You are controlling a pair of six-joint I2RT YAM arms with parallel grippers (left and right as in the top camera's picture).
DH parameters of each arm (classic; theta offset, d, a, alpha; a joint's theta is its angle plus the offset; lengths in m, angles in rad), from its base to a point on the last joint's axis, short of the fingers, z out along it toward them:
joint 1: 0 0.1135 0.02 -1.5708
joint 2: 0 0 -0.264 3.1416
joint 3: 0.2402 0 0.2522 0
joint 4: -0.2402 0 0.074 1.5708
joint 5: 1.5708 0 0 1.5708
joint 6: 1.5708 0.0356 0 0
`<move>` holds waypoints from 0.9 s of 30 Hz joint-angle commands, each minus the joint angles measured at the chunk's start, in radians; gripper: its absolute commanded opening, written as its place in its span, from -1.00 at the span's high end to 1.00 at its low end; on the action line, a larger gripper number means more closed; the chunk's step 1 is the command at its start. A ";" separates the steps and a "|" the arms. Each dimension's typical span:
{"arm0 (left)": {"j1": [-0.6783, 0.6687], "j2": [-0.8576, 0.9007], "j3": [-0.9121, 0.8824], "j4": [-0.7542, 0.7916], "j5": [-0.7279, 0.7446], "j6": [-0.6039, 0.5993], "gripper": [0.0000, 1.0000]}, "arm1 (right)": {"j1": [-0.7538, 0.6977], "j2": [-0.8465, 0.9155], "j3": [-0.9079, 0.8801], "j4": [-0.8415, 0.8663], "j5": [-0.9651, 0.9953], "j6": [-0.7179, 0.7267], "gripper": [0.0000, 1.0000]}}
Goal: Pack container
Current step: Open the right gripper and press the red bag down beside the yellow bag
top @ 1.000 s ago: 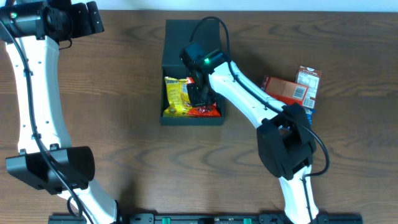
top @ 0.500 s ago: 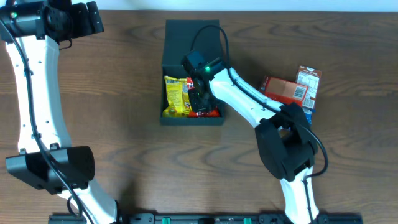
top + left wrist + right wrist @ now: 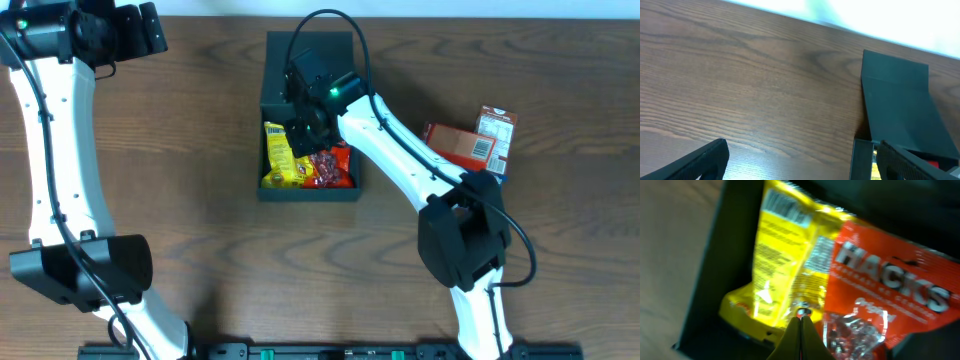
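Note:
The dark green-black container [image 3: 272, 100] lies open at the table's middle back, its flap lid [image 3: 300, 45] folded away. It also shows in the left wrist view [image 3: 895, 95]. Inside lie a yellow snack packet [image 3: 279, 155] and a red Hacks packet [image 3: 335, 165]; both show in the right wrist view, yellow [image 3: 785, 275] and red [image 3: 885, 295]. My right gripper [image 3: 800, 322] is shut and empty, hovering over the packets inside the box [image 3: 305, 135]. My left gripper [image 3: 800, 162] is open and empty, far left of the container.
An orange-red snack carton [image 3: 455, 145] and another small packet [image 3: 494, 135] lie right of the container. The right arm's base [image 3: 427, 351] stands at the front right, the left arm's base [image 3: 85, 270] at the front left.
My right gripper has drawn back toward the lid side of the box. The red packet now lies uncovered in the container beside the yellow one. The left arm has not moved.

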 commanded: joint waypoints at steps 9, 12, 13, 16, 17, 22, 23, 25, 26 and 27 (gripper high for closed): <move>0.008 0.014 0.000 0.000 -0.012 0.004 -0.91 | 0.031 0.113 -0.002 0.013 -0.126 -0.083 0.97; 0.008 0.014 0.000 0.000 -0.012 0.004 -0.90 | 0.032 0.131 -0.002 0.016 -0.129 -0.088 0.97; 0.008 0.014 0.000 0.000 -0.012 0.003 -0.90 | 0.032 0.132 -0.002 0.017 -0.142 -0.101 0.97; 0.008 0.014 0.000 0.000 -0.012 0.003 -0.90 | 0.032 0.140 -0.002 0.021 -0.158 -0.125 0.97; 0.008 0.014 0.000 0.000 -0.011 0.003 -0.91 | 0.032 0.143 -0.002 0.021 -0.158 -0.124 0.97; 0.008 0.014 0.000 0.000 -0.011 0.003 -0.90 | 0.033 0.184 -0.002 0.023 -0.158 -0.125 0.97; 0.008 0.014 0.000 0.000 -0.011 0.003 -0.90 | 0.034 0.188 -0.002 0.024 -0.159 -0.124 0.97; 0.008 0.014 0.000 -0.002 -0.011 0.003 -0.90 | 0.034 0.202 -0.002 0.029 -0.159 -0.126 0.97; 0.008 0.014 0.000 -0.002 -0.011 0.003 -0.90 | 0.035 0.207 -0.002 0.030 -0.159 -0.131 0.97; 0.008 0.014 0.000 -0.002 -0.011 0.003 -0.90 | 0.036 0.211 -0.002 0.032 -0.159 -0.136 0.97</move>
